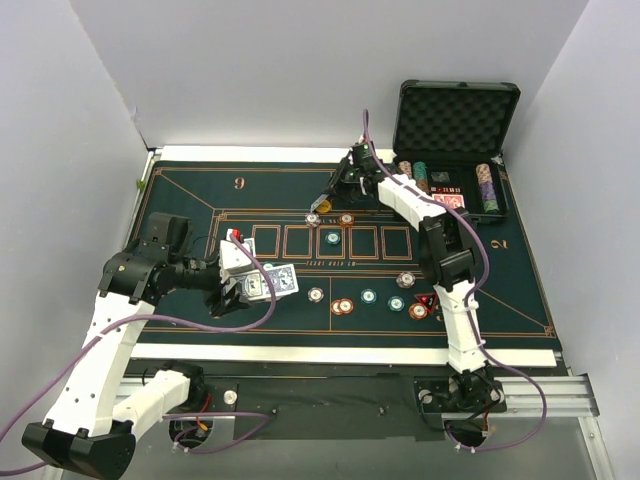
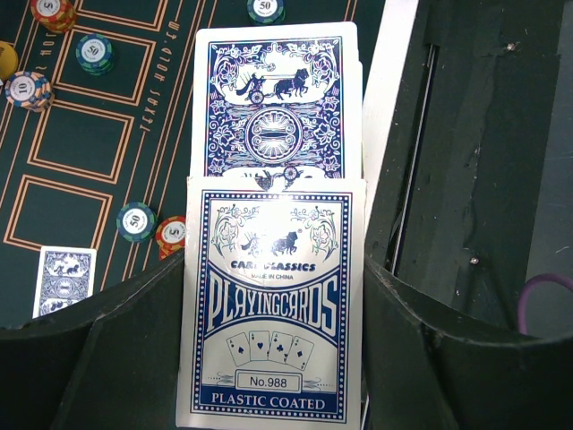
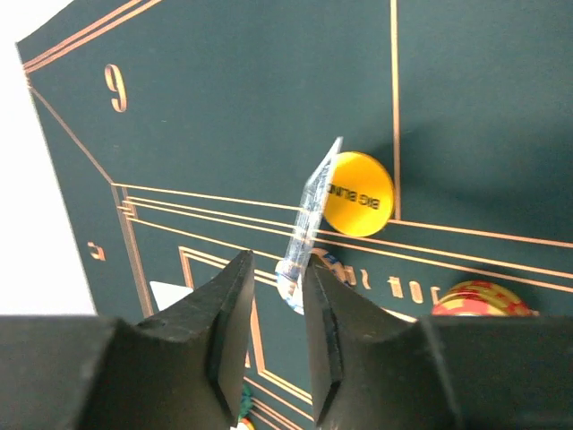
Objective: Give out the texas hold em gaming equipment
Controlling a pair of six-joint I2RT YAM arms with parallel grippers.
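While the blue card pack (image 2: 273, 313) is clamped in the left gripper (image 1: 240, 290), a card (image 3: 309, 210) is seen edge-on between the barely parted jaws of the right gripper (image 3: 277, 269), seemingly to be dropped flat just ahead.

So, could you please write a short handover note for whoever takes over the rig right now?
Left gripper: shut on the card box, blue-backed cards sticking partway out.
Right gripper: jaws slightly apart, a tilted card at their tips, near the yellow button.
Done: chips spread on the mat, one dealt card face down.
Left: more cards to deal; chip stacks remain in the case.
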